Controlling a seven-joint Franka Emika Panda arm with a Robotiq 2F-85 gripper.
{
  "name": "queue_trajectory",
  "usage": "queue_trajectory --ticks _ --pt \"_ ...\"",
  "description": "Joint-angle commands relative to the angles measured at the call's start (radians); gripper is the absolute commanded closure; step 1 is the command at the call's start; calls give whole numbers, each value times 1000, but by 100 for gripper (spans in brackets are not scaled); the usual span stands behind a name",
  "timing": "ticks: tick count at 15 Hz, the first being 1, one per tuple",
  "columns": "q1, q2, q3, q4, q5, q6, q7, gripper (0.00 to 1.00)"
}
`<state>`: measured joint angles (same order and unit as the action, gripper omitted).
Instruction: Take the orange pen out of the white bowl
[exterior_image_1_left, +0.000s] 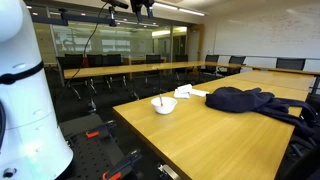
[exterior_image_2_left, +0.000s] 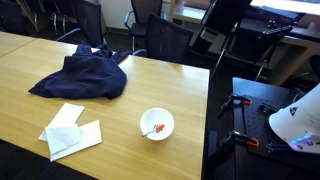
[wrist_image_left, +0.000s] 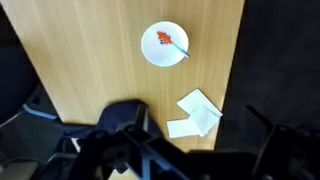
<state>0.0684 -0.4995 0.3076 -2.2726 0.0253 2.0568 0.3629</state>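
Note:
The white bowl (exterior_image_1_left: 163, 105) stands near the table's edge and shows in both exterior views (exterior_image_2_left: 157, 125) and in the wrist view (wrist_image_left: 164, 45). The orange pen (wrist_image_left: 171, 41) lies inside it, one end resting on the rim; it also shows in both exterior views (exterior_image_2_left: 155, 128) (exterior_image_1_left: 160, 99). My gripper (exterior_image_1_left: 140, 8) hangs high above the table, far from the bowl. In the wrist view its dark fingers (wrist_image_left: 165, 150) stand wide apart at the bottom edge, open and empty.
A dark garment (exterior_image_2_left: 85, 75) lies on the wooden table (exterior_image_2_left: 180, 90), seen also in an exterior view (exterior_image_1_left: 240, 100). A flat white cloth (exterior_image_2_left: 70, 132) lies beside the bowl (wrist_image_left: 197, 113). Black office chairs (exterior_image_2_left: 150, 35) stand behind the table. The robot's base (exterior_image_1_left: 25, 100) is near the table's end.

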Motion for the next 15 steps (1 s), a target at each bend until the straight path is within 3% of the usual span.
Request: queue_trajectory --ticks 1,6,7,10,15 --pt "19 4 -15 2 -10 -2 8 0" --pt "19 4 -15 2 -10 -2 8 0" --pt "52 37 -50 14 19 -12 -111 0" --pt "58 134 -68 -25 -39 118 -278 0" --pt "68 439 -124 -46 -63 337 -565 0"
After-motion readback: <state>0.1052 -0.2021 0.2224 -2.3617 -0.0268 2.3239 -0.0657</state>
